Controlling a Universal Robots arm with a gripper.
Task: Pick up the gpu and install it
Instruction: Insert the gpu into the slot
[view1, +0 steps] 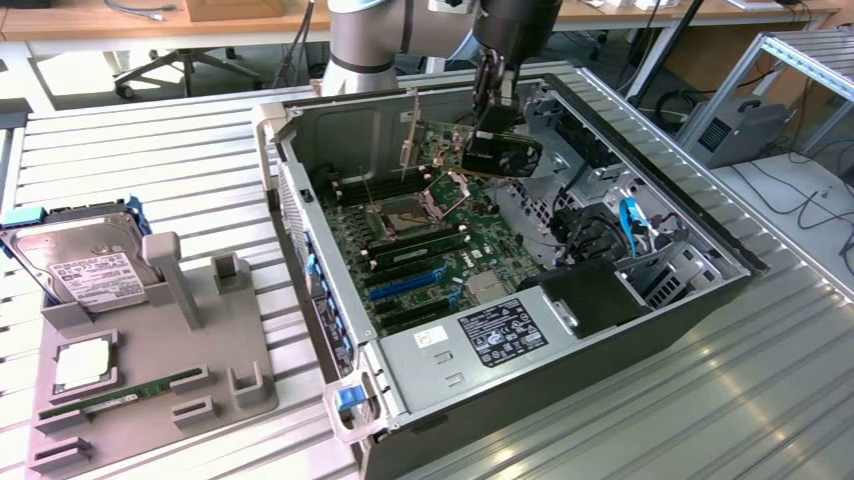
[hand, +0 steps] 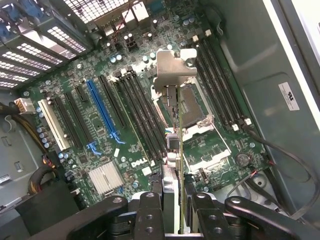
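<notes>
The gpu (view1: 497, 152), a dark card with a fan and a silvery end bracket, hangs tilted above the motherboard (view1: 441, 240) inside the open computer case (view1: 400, 390). My gripper (view1: 498, 108) comes down from above and is shut on the card's upper edge. In the wrist view the gpu (hand: 172, 145) appears edge-on, running from my gripper (hand: 172, 212) out to its metal bracket (hand: 174, 67). It hovers over the CPU socket (hand: 192, 105) and the black RAM slots. The blue expansion slot (hand: 102, 107) lies off to one side of the card.
On the exterior view's left, a grey fixture (view1: 200, 400) holds a silver hard drive (view1: 83, 265), a CPU (view1: 83, 368) and a green RAM stick (view1: 123, 392). The case's walls, power supply (view1: 497, 335), blue cables (view1: 627, 222) and drive cage surround the motherboard.
</notes>
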